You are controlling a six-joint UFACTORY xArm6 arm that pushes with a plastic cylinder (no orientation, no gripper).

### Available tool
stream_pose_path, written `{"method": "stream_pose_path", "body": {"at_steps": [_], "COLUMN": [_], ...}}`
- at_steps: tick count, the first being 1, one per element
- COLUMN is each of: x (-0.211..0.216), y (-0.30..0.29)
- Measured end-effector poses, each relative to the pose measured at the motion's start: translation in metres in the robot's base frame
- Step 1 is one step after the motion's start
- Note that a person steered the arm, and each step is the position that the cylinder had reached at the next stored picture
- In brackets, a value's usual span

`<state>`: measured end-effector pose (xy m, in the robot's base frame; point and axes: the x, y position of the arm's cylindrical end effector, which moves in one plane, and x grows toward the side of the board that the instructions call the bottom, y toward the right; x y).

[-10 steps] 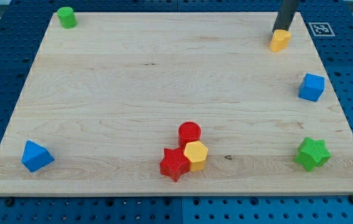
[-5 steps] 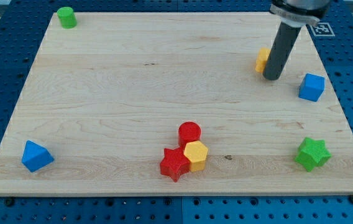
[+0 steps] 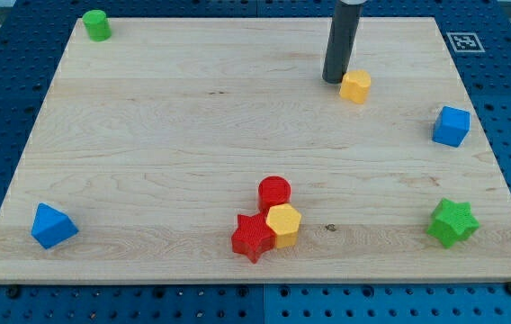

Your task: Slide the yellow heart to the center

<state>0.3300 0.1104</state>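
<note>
The yellow heart (image 3: 355,86) lies on the wooden board (image 3: 192,135), right of the board's middle and toward the view's top. My tip (image 3: 334,79) stands just left of the heart, close to or touching its upper left side. The dark rod rises from the tip out of the view's top.
A red cylinder (image 3: 274,192), a red star (image 3: 254,237) and a yellow hexagon (image 3: 283,224) cluster near the view's bottom middle. A blue cube (image 3: 452,126) and a green star (image 3: 452,222) sit at the right. A green cylinder (image 3: 97,24) is top left, a blue block (image 3: 53,225) bottom left.
The yellow heart has slid down and to the left from the top right corner. My tip moved from above it, round its right side, then over to its left.
</note>
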Motion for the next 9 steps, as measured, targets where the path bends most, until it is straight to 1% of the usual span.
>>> {"method": "stream_pose_path", "body": {"at_steps": [1, 2, 3, 4, 5, 6, 7, 8, 9], "x": [-0.024, -0.032, -0.005, 0.046, 0.094, 0.111, 0.096, 0.096, 0.081], "y": [0.02, 0.049, 0.056, 0.04, -0.004, -0.037, -0.015, 0.025, 0.032]}}
